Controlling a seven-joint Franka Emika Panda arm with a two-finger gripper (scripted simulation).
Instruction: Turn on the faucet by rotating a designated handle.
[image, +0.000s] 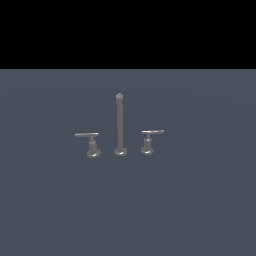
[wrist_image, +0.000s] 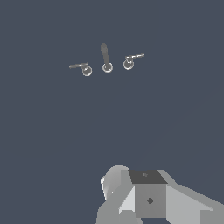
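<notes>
Tool (wrist_image: 151, 197) body's at the bottom of the wrist view, can't tell its opening. It's sitting well back from the faucet (image: 119, 125), probably lining up on the handle (image: 89, 142).

The supporting surface is a flat, plain slate-blue floor (image: 200, 210). Three dull-grey metal faucet parts stand directly on it in a row. A tall thin upright spout rod with a round knob top (image: 119, 125) occupies the centre. A slightly larger lever handle (image: 91, 143) stands at the exterior view's left; a slightly smaller twin lever handle (image: 149, 140) stands at the right.
</notes>
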